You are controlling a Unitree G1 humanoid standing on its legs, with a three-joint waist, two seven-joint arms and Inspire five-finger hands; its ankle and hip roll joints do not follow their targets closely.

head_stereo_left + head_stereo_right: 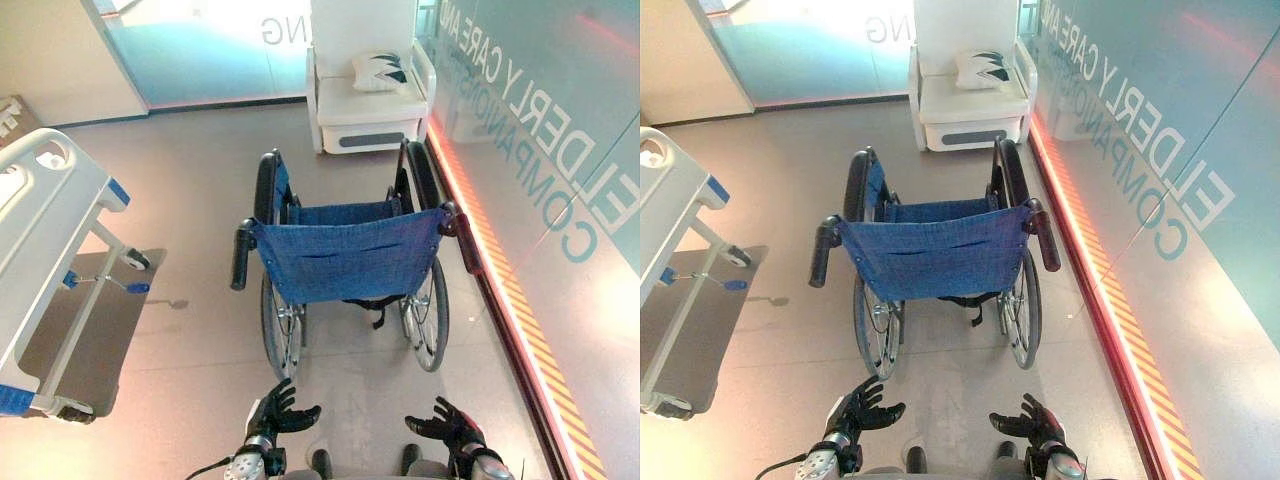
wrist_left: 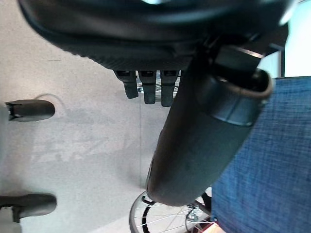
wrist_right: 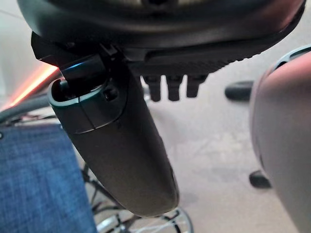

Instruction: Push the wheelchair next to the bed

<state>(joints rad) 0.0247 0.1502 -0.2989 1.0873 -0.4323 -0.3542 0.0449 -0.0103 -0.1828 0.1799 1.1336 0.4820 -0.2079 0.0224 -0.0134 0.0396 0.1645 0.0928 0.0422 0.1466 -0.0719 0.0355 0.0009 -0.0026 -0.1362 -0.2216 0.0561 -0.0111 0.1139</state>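
Note:
A wheelchair (image 1: 345,255) with a blue fabric back and seat stands in front of me, its back towards me. Its two black push handles stick out at the left (image 1: 241,255) and at the right (image 1: 462,240). Both my hands hang low behind it, apart from the handles. My left hand (image 1: 277,411) has its fingers spread and holds nothing. My right hand (image 1: 446,423) is likewise spread and bare. The white bed (image 1: 45,215) with blue corner trim stands at the left. In the wrist views the blue fabric (image 2: 265,160) and a spoked wheel (image 3: 146,221) show past each thumb.
A glass wall with large lettering (image 1: 560,150) and a glowing red floor strip (image 1: 500,290) runs along the right. A white armchair with a cushion (image 1: 368,95) stands straight ahead beyond the wheelchair. The bed's frame and castor (image 1: 135,260) reach over a grey mat.

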